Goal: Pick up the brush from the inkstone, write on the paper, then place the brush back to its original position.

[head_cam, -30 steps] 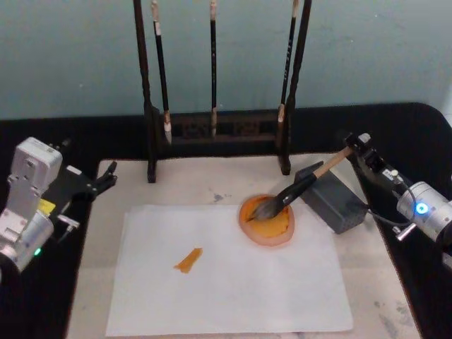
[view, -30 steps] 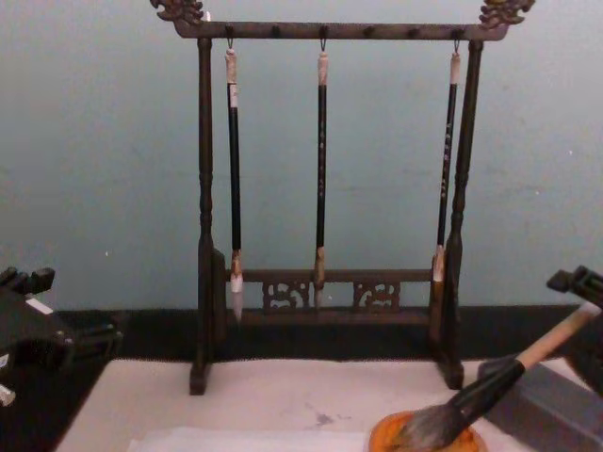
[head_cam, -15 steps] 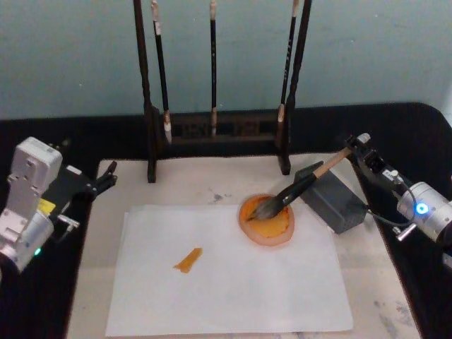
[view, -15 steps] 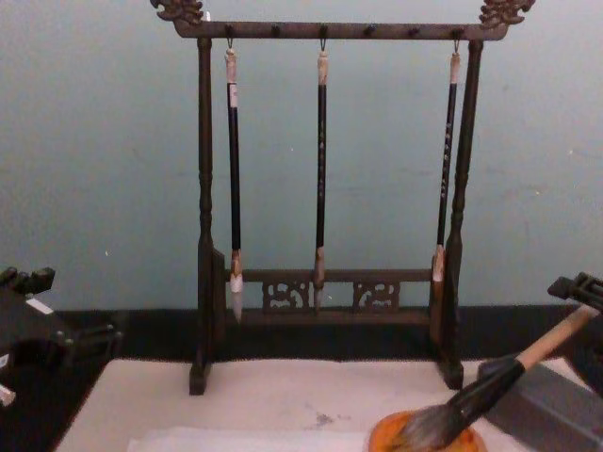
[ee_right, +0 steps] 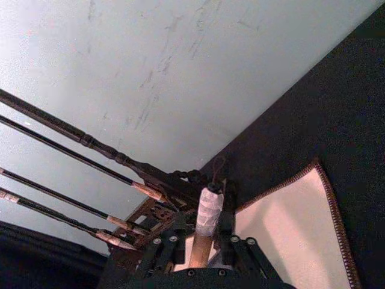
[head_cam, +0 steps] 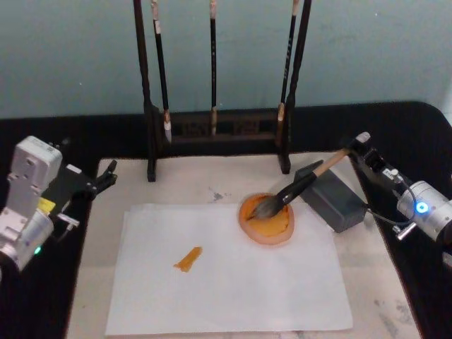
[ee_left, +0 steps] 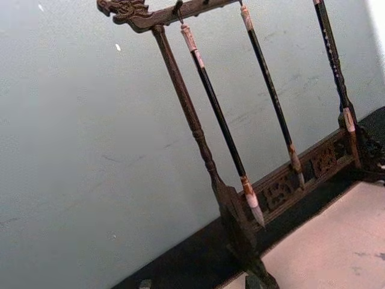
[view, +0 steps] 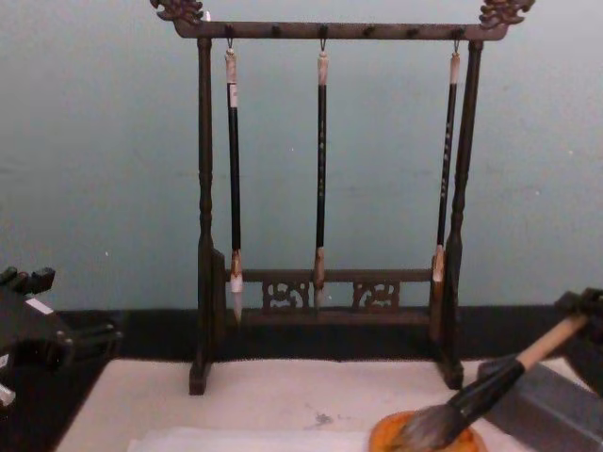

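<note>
We see the brush (head_cam: pixel 298 188) with a tan wooden handle, a matt black ferrule and a soft grey-white hair tuft. The paper (head_cam: pixel 226 282) looks thin, smooth and matt; the felt mat (head_cam: pixel 191 183) looks cream, fuzzy cloth. The rack (view: pixel 203 188) is dark carved wood.

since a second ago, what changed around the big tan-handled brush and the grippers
The right gripper closed around the end of the large tan-handled, grey-bristled brush, which did not lift. Unchanged: its tuft in the orange round dish, the white paper sheet, the left gripper parked on the left.
</note>
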`<action>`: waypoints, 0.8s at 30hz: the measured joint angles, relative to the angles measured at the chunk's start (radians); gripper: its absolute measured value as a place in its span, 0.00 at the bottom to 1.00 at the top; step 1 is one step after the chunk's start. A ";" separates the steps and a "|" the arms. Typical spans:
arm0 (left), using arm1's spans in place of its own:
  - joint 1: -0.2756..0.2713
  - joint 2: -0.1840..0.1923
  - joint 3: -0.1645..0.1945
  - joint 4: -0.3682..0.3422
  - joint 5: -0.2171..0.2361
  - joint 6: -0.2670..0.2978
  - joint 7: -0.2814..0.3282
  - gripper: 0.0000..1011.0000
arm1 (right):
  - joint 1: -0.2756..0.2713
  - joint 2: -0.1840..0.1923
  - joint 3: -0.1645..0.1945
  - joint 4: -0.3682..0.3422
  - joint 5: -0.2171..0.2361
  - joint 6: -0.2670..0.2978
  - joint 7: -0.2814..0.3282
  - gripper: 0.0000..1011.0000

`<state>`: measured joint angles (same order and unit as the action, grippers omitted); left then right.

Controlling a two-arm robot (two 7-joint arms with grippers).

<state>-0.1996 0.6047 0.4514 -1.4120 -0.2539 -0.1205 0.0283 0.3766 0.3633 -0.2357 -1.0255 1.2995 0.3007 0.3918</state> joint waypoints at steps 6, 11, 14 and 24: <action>0.000 0.000 0.000 0.000 0.000 0.000 0.000 1.00 | 0.000 0.000 0.000 -0.001 0.000 0.000 0.000 0.18; 0.000 0.000 0.000 0.000 0.000 0.000 0.000 1.00 | 0.000 0.000 0.000 -0.001 0.000 0.000 -0.001 0.17; 0.000 0.000 0.000 0.000 0.000 0.000 0.000 1.00 | 0.000 0.000 0.000 -0.001 0.000 0.000 -0.001 0.17; 0.000 0.000 0.000 0.000 0.000 0.000 0.000 1.00 | -0.023 0.030 -0.016 -0.068 0.025 0.007 0.000 0.17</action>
<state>-0.1995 0.6047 0.4514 -1.4120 -0.2539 -0.1205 0.0283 0.3533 0.3936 -0.2514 -1.0936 1.3245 0.3073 0.3917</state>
